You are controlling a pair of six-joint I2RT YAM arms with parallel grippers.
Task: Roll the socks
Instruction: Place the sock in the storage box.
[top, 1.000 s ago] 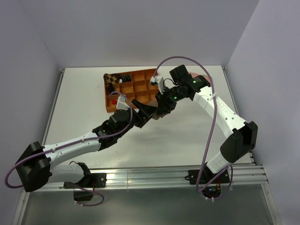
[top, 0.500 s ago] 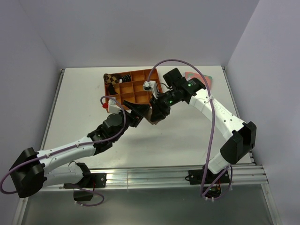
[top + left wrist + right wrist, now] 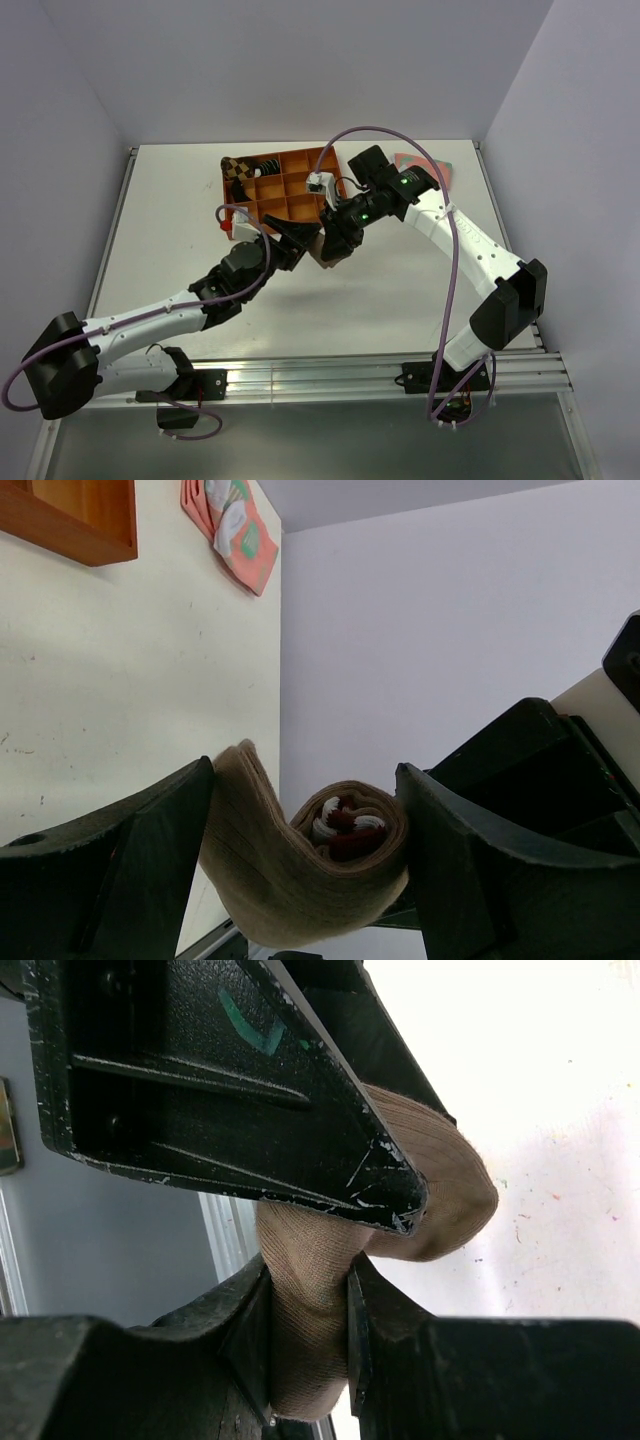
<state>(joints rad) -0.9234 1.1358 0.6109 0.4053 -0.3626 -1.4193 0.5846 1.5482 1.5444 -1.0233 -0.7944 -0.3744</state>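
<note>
Here the tan sock (image 3: 320,880) hangs in the air above the desk (image 3: 170,240), caught between the two arms where they meet, just on the near side of the orange tray (image 3: 70,530). It is wound into a roll, with the maroon-and-white cuff showing at its core. The left wrist view meets the roll end-on, so its long axis runs along the left pincer (image 3: 305,780)'s own reach, parallel to the fingers rather than across them. That pincer stands wide, one finger on each side. The round of the roll touches one inner face and a loose outer flap curls up against the other (whether it presses or merely brackets the roll I cannot tell). The right pincer (image 3: 307,1272) comes in from the opposite side and is clamped narrowly on a fold of the tan fabric, so it appears to carry the weight. Both arms are equally near, but the left one is the one lined up to take the roll across its width. I judge the next move turns on its fingers closing over the flap before the right lets go, or the winding may spring open. A dark striped bundle (image 3: 267,166), probably the black sock, sits in a far cell of the tray
</note>
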